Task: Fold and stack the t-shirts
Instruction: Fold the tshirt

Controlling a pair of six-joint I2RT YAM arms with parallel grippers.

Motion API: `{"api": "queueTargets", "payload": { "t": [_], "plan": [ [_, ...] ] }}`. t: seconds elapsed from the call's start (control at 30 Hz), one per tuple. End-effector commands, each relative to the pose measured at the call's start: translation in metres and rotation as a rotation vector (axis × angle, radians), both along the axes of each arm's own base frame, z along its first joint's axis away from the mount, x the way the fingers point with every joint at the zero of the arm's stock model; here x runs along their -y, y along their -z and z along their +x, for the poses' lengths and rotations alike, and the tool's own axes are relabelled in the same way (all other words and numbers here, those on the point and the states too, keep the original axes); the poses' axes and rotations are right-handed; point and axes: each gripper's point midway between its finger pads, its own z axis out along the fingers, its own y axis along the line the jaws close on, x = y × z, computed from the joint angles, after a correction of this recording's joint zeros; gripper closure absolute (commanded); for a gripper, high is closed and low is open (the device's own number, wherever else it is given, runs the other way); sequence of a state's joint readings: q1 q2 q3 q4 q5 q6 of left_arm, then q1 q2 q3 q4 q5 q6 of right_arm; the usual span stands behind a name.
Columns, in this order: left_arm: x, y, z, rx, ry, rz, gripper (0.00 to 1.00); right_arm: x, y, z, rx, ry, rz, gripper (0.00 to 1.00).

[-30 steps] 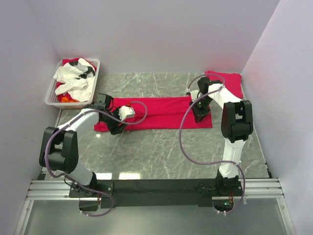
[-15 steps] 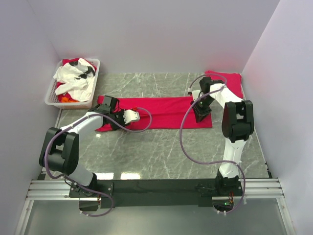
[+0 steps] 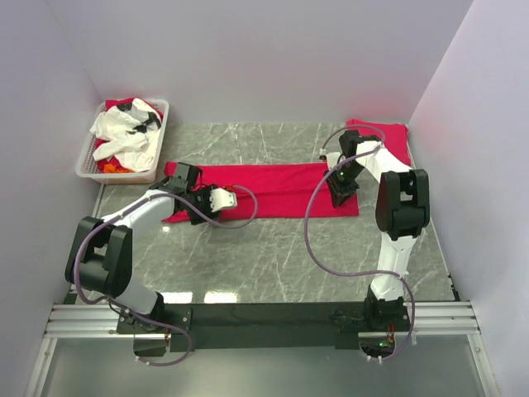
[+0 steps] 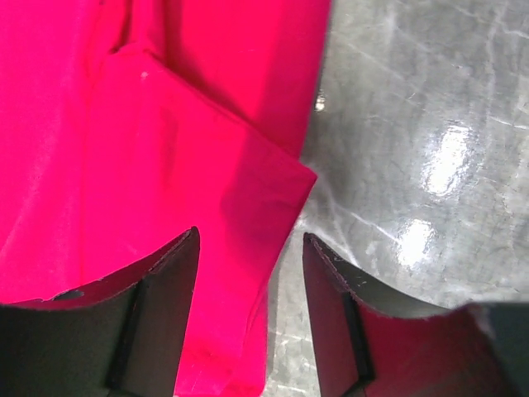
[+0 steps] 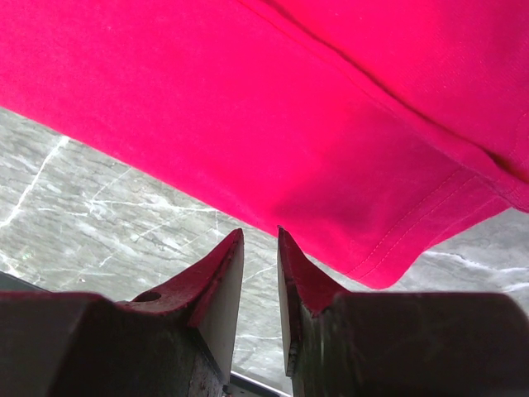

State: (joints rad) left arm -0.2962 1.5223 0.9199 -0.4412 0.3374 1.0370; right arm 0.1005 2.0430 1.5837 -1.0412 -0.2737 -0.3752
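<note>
Top external view: one t-shirt (image 3: 281, 186) is seen spread flat as a long band across the middle of the worktop (image 3: 273, 265), its long edges running left to right. A second t-shirt (image 3: 390, 141) is seen folded in the far right corner, close to the side wall and just beyond the band's right end. Open marble is found in front of the band over the whole near half, and a narrower strip behind it toward the back wall. At the far left a white basket (image 3: 86, 161), heaped with white cloth (image 3: 124, 136), is set just beside the band's left end, so room is tight there.

In the left wrist view the left tool (image 4: 250, 240) is shown released, its fingers spread wide over the near hem, where a folded corner of cloth juts onto bare marble. In the right wrist view the right tool (image 5: 260, 233) is shown almost clenched at the shirt's near edge by a stitched hem, with only a narrow slit and no cloth seen in it.

A purple cable (image 3: 310, 240) is looped above the open marble.
</note>
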Motion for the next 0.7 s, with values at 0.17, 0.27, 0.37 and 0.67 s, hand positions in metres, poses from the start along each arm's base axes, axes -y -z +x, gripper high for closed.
{"api": "queueTargets", "payload": {
  "t": [0.17, 0.27, 0.37, 0.67],
  "plan": [
    [0.014, 0.004, 0.004, 0.120, 0.092, 0.056, 0.41, 0.002, -0.006, 0.004, -0.001, 0.012, 0.016, 0.69],
    [0.018, 0.007, 0.008, 0.157, 0.098, 0.066, 0.42, 0.003, -0.007, 0.004, -0.004, 0.016, 0.016, 0.70],
    [0.019, 0.006, 0.014, 0.207, 0.103, 0.078, 0.43, 0.004, -0.007, 0.004, -0.004, 0.018, 0.016, 0.70],
    [0.020, -0.005, 0.018, 0.234, 0.096, 0.069, 0.62, 0.005, -0.005, 0.006, -0.012, 0.018, 0.013, 0.70]
  ]
}}
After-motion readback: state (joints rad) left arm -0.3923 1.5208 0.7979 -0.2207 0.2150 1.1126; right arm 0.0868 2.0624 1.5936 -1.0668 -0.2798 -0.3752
